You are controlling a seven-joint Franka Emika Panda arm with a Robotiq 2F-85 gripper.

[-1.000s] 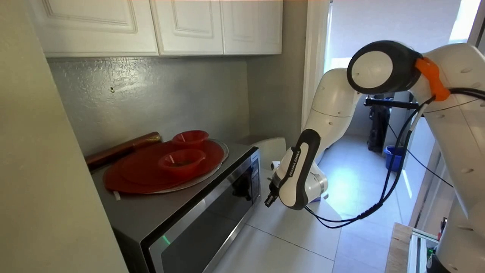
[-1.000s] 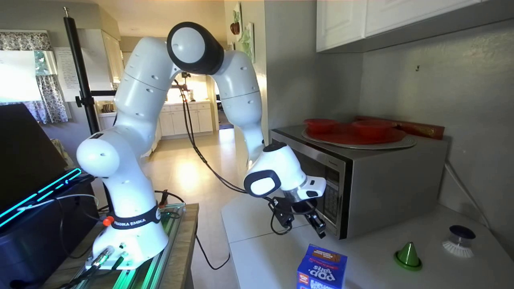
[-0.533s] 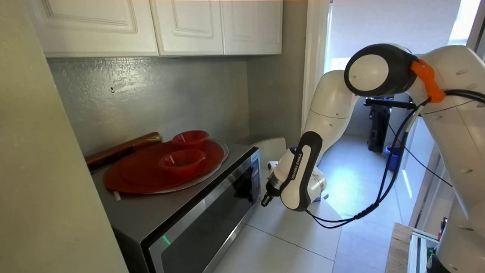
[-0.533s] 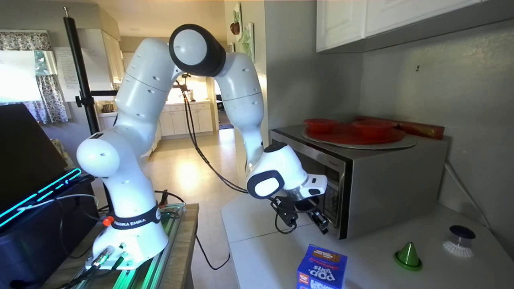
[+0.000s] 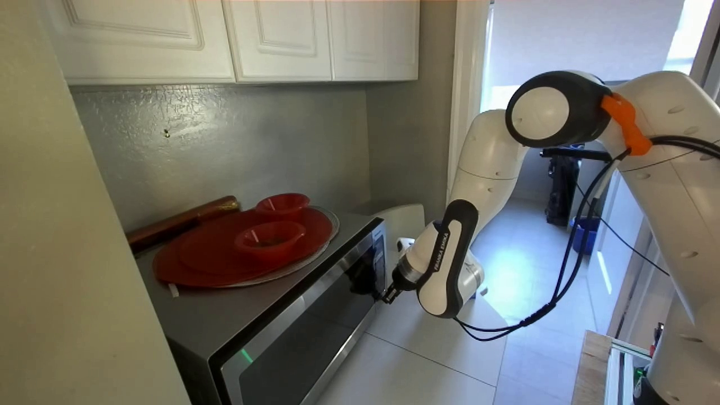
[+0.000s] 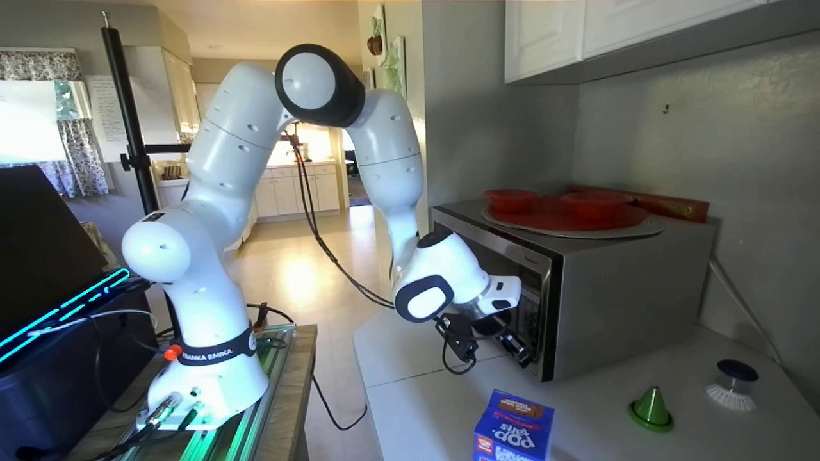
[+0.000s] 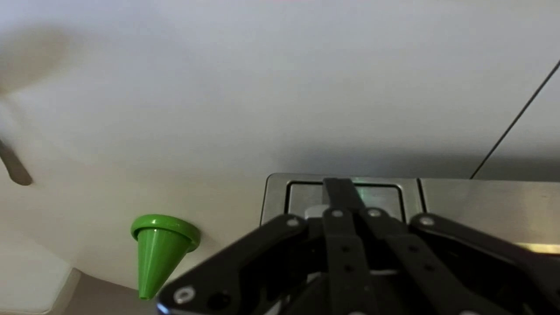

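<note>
My gripper (image 7: pixel 340 186) is shut with its fingertips together and nothing held. In the wrist view the fingertips overlap a square, dark-outlined button (image 7: pixel 380 199) at the lower corner of the silver microwave (image 7: pixel 481 201). Whether they touch it cannot be made out. An exterior view has the gripper (image 5: pixel 388 297) low beside the control-panel end of the microwave (image 5: pixel 230 306), whose door looks closed. From another angle the gripper (image 6: pixel 526 358) slants down toward the front of the microwave (image 6: pixel 631 301), near its bottom edge. Part of the button is hidden behind the fingers.
Red plates (image 5: pixel 185 261) and two red bowls (image 5: pixel 270 239) lie on top of the microwave, beside a long brown roll (image 5: pixel 185 222). On the counter stand a blue box (image 6: pixel 512 426), a green cone (image 6: pixel 652 410) and a brush (image 6: pixel 732 387). Cabinets (image 5: pixel 275 42) hang above.
The arm's elbow has lowered a little and the gripper has moved toward the microwave's front, its fingertips tilting up toward the panel. The gripper stays shut. The objects have not moved.
</note>
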